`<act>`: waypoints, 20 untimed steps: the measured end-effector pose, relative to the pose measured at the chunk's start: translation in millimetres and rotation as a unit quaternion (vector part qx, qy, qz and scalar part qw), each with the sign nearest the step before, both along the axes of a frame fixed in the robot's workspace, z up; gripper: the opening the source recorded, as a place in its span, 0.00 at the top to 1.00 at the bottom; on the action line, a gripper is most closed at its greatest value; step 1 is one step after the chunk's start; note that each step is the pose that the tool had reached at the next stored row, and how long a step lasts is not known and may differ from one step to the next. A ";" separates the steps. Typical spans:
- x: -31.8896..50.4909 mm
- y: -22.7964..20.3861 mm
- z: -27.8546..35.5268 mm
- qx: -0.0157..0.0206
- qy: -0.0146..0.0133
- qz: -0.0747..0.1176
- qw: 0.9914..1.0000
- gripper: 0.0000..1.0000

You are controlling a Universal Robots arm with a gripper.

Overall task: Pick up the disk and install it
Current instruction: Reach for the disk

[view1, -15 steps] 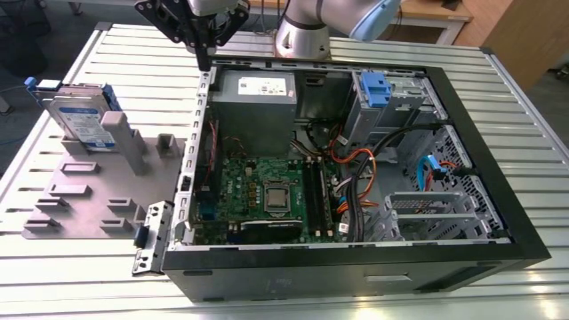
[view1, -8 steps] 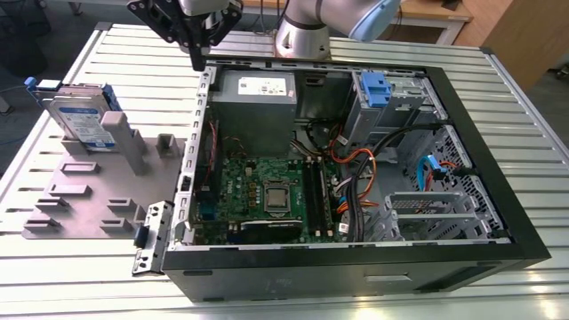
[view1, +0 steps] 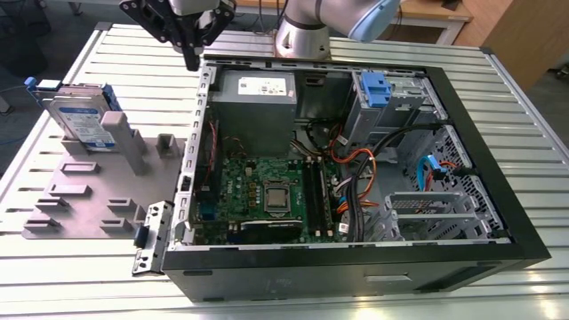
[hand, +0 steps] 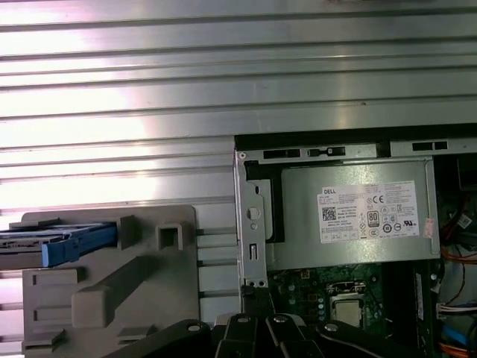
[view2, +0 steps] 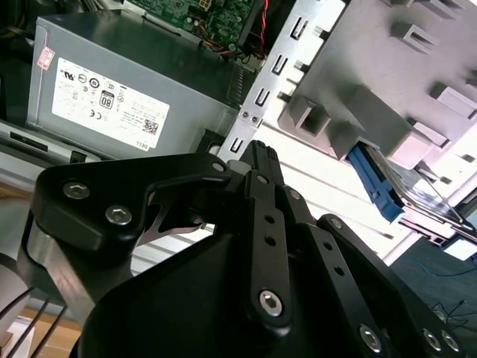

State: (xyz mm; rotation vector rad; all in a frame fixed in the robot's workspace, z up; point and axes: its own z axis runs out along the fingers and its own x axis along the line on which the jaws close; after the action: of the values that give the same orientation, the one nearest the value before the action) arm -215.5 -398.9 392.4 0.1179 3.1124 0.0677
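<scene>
Below your gripper [view1: 190,65], off toward the exterior view's left, the disk [view1: 82,119] stood on edge in its grey fixture [view1: 80,200]; your gripper was pinched narrow, empty.

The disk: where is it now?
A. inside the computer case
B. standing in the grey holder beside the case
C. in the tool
B: the disk stands on edge in the grey holder, outside the computer case, apart from the tool.
</scene>
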 end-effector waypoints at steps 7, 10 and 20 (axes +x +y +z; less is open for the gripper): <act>-5.5 0.0 -0.1 0.000 0.000 0.000 1.000 0.89; -7.4 0.0 -0.1 0.000 0.000 0.000 1.000 0.89; -13.7 0.0 -0.1 0.000 0.000 0.000 1.000 0.89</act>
State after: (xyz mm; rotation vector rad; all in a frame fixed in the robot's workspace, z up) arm -229.2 -398.9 392.3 0.1180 3.1125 0.0676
